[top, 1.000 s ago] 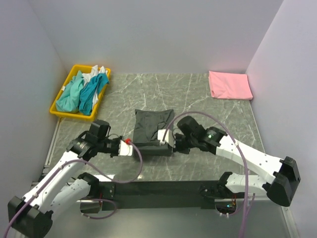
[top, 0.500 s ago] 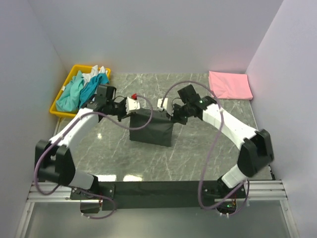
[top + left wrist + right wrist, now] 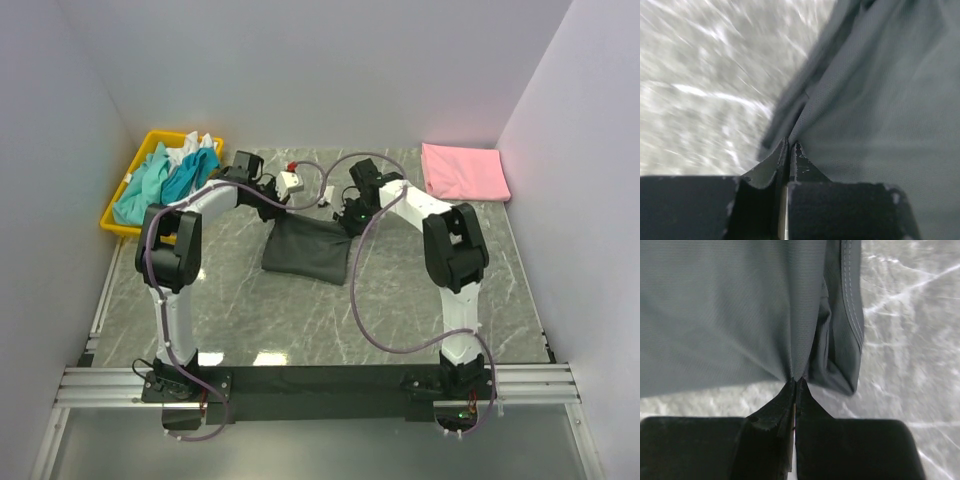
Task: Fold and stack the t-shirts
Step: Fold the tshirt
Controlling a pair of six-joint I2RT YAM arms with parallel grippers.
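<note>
Second shirt mid-fold, one done, more waiting

The left gripper (image 3: 788, 149) and the right gripper (image 3: 795, 384) are each pinched tight on an edge of the dark grey shirt (image 3: 308, 252). The shirt spreads from both pairs of jaws back toward the arm bases, already doubled and lying slack on the table (image 3: 420, 290). This fold looks only partly done. A pink shirt (image 3: 462, 170) lies folded flat well off to the right of the right jaws, so one piece seems finished. The teal shirts (image 3: 160, 185) and a white shirt (image 3: 192, 145) sit crumpled in the yellow tray (image 3: 135, 232), just left of the left jaws, unfolded. Nothing is stacked yet. The tabletop is dark grey stone-patterned with pale veins, glossy near the bases, and is boxed in by plain pale walls (image 3: 320, 70) on three sides.
</note>
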